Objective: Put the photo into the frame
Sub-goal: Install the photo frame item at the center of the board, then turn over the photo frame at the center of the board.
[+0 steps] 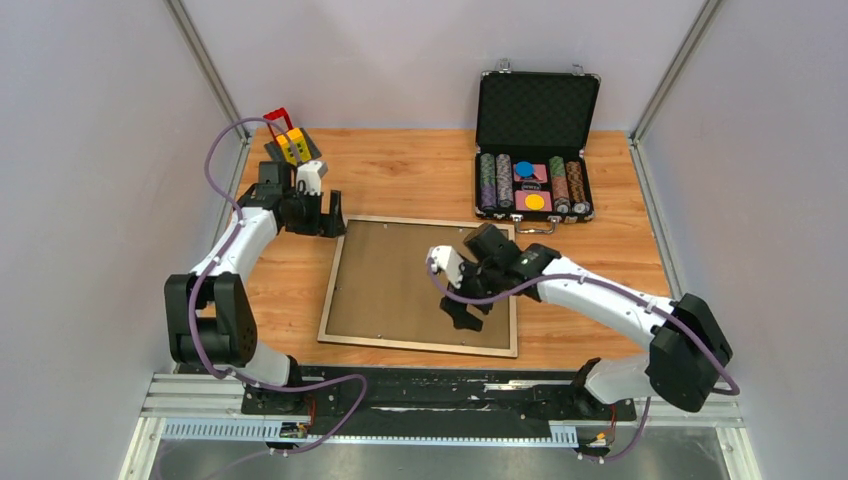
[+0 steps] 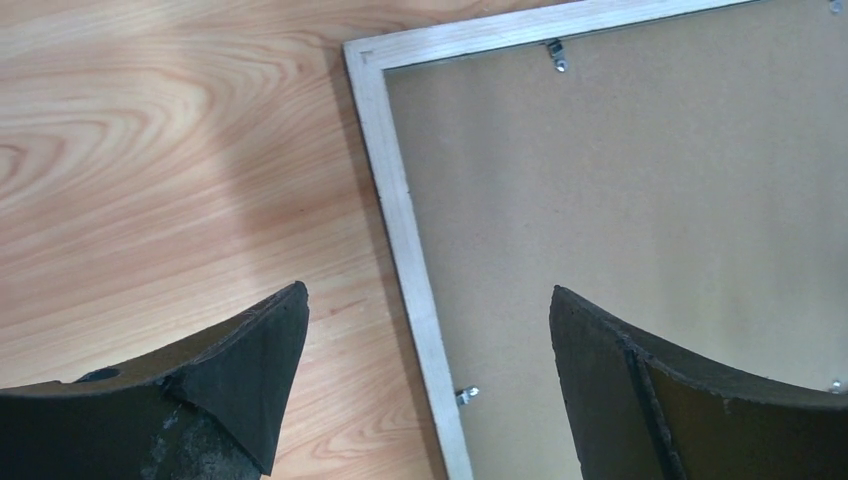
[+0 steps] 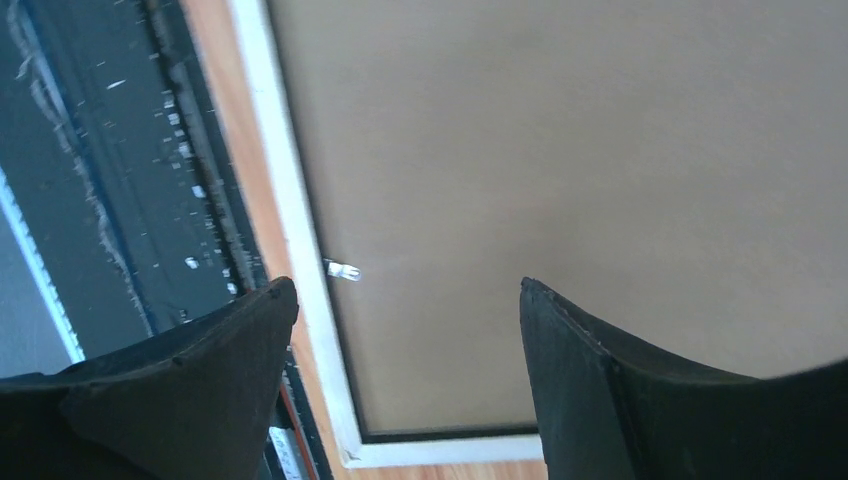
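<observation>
**Both jaws released over the frame**

Closest to the tabletop's near edge, my right jaws [image 3: 407, 285] hang spread wide and grasp nothing. One finger sits over the dark base strip. The other sits over the brown backing board [image 3: 600, 150], and the frame [image 3: 290, 200] runs its near rail just inside the gap, by a small metal tab [image 3: 343, 270].

The frame [image 1: 420, 345] lies flat in the middle of the tabletop [image 1: 600, 300], pale wood up, with the board filling it. The photo is hidden from me.

Farther off, my left jaws [image 2: 428, 292] are equally spread and empty at the frame's far-left corner. Its left rail [image 2: 400, 210] passes between them, with bare wood under one finger and board under the other.

An open chip case [image 1: 535, 150] stands at the far right corner.
</observation>
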Robot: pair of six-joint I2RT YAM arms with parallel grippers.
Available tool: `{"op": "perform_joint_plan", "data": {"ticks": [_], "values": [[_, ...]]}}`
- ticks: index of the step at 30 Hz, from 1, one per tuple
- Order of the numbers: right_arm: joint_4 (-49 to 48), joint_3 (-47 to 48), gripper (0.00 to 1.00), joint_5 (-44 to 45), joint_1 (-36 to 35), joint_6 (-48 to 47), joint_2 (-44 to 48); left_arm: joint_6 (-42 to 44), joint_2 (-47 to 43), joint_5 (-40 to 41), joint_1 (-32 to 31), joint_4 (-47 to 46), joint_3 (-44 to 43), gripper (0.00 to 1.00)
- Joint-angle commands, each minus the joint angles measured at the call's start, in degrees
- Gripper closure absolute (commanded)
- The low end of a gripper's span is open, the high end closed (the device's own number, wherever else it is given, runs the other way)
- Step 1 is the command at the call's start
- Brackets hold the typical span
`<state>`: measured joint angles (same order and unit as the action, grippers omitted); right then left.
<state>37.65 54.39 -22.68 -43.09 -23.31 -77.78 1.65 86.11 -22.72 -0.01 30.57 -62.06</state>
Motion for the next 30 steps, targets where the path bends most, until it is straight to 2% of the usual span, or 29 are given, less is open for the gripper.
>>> {"op": "perform_joint_plan", "data": {"ticks": [1,13,27,30], "values": [[-3.65,-1.16,0.20,3.78,-7.30,-1.34,0.24,3.65,-2.21,4.86,-0.16,-1.28,-2.23,0.03],[-8.62,-1.04,0.27,9.97,-18.21,2.39,-7.76,3.56,1.85,7.81,1.47,-0.96,-2.90,0.03],[-11.56,-0.95,0.32,19.11,-25.36,4.46,-14.50,3.76,1.79,9.02,1.51,-1.34,-1.70,0.03],[-11.76,-1.00,0.36,19.93,-26.35,4.63,-15.61,3.80,1.87,9.05,1.46,-1.45,-1.54,0.03]]}}
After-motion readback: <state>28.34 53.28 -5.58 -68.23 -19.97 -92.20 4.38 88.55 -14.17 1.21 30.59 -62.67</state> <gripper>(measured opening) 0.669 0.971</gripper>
